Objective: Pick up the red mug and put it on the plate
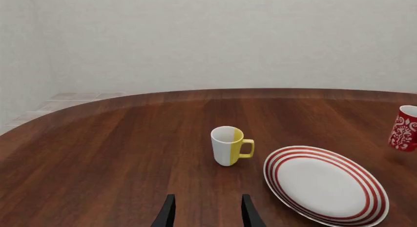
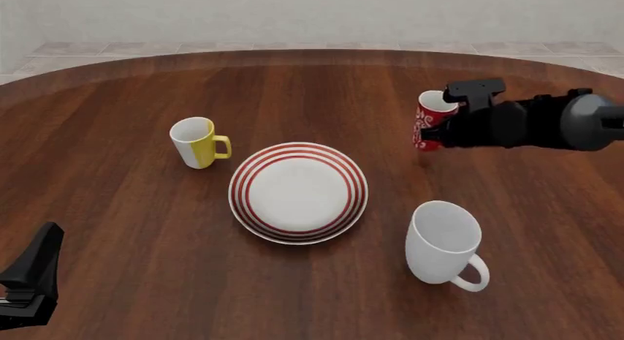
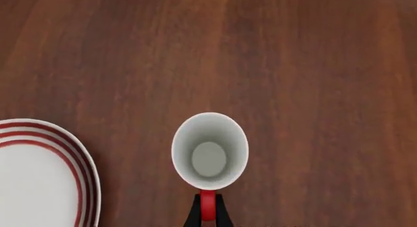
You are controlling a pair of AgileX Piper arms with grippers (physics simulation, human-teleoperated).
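- Left wrist view: left tool (image 1: 207, 212) spread wide, empty, above bare surface (image 1: 97, 154); one yellow-and-white mug (image 1: 230, 146), one plate (image 1: 325, 184), one red mug (image 1: 405, 128) cut by the frame edge.
- Front view: three mugs, one plate (image 2: 298, 191); red mug (image 2: 432, 119) right of plate, apart, at right tool (image 2: 440, 126); large white mug (image 2: 446, 243) nearer.
- Right wrist view: narrow, pinching the red mug (image 3: 210, 151) handle; plate (image 3: 39, 173) rim beside.
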